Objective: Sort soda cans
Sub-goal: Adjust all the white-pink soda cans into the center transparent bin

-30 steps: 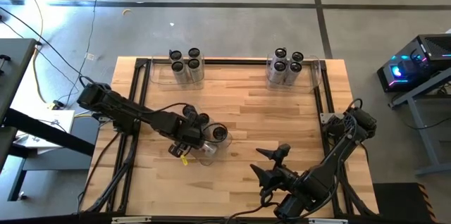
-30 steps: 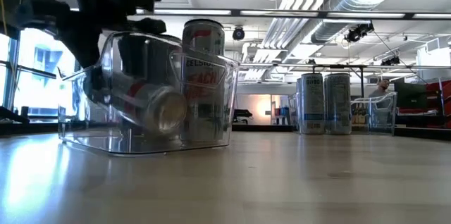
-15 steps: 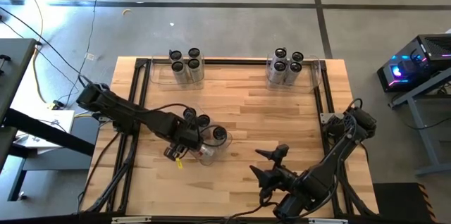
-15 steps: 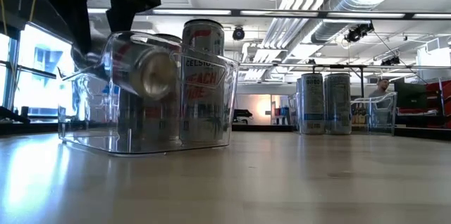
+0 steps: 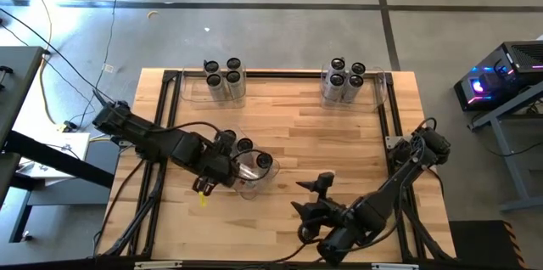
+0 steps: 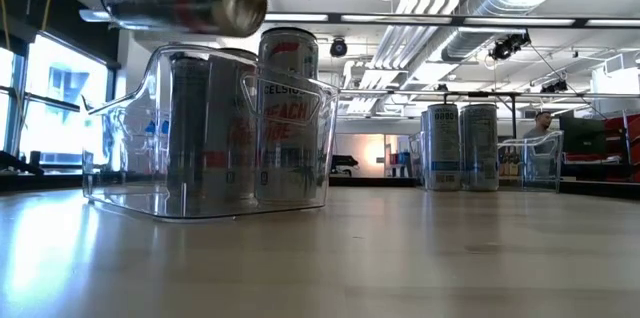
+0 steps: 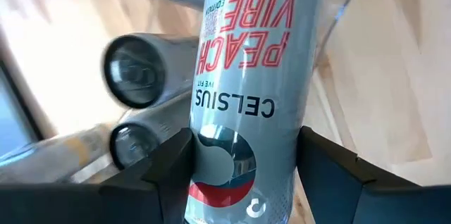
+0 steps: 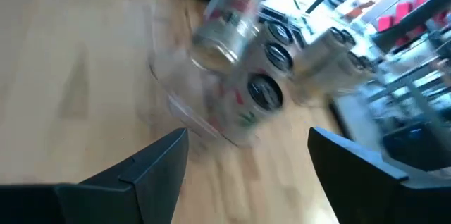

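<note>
1. The left gripper [image 7: 243,175] has its jaws pinching a soda can [image 7: 250,76] across its silver side, one dark finger on each flank.
2. That held can lies roughly level, long axis sideways, hanging above the rim of the clear bin [image 6: 300,173] near the worktop's [image 5: 322,143] left front.
3. Three upright cans [image 6: 288,118] stand inside that bin, directly under the held one.
4. To stand the held can anywhere it must be tipped upright first; the left arm alone can do this.
5. The right gripper [image 5: 310,195] waits apart, jaws spread and, as far as its blurred wrist view shows, empty.
6. Two four-can groups [image 5: 224,77] stand in bins at the far edge.
</note>
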`<state>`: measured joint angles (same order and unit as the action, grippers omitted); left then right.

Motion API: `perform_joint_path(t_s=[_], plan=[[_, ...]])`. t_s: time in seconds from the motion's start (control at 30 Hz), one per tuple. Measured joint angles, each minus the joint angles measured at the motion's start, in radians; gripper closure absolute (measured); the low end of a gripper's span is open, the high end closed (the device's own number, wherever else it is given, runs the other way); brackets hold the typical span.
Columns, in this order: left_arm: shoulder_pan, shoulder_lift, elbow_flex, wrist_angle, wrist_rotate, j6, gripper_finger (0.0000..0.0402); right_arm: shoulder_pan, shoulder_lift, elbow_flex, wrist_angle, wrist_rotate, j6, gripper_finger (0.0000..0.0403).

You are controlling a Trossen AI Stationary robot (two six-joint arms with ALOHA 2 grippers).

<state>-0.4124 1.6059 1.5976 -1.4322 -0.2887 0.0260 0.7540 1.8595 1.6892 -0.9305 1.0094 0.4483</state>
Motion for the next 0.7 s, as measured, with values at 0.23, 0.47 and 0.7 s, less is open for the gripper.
perform_joint_path(t_s=[0.23, 0.47, 0.7], plan=[[-0.017, 0.088, 0.116, -0.131, -0.113, -0.076, 0.0197, -0.087, 0.0, -0.125, 0.504, -0.22, -0.258, 0.0114], [-0.042, 0.14, 0.126, -0.139, -0.161, -0.068, 0.0198, -0.247, 0.0, -0.19, 0.839, -0.29, -0.404, 0.0114], [-0.081, 0.131, 0.126, -0.141, -0.198, -0.063, 0.0198, -0.33, 0.0, -0.187, 0.838, -0.491, -0.339, 0.0114]])
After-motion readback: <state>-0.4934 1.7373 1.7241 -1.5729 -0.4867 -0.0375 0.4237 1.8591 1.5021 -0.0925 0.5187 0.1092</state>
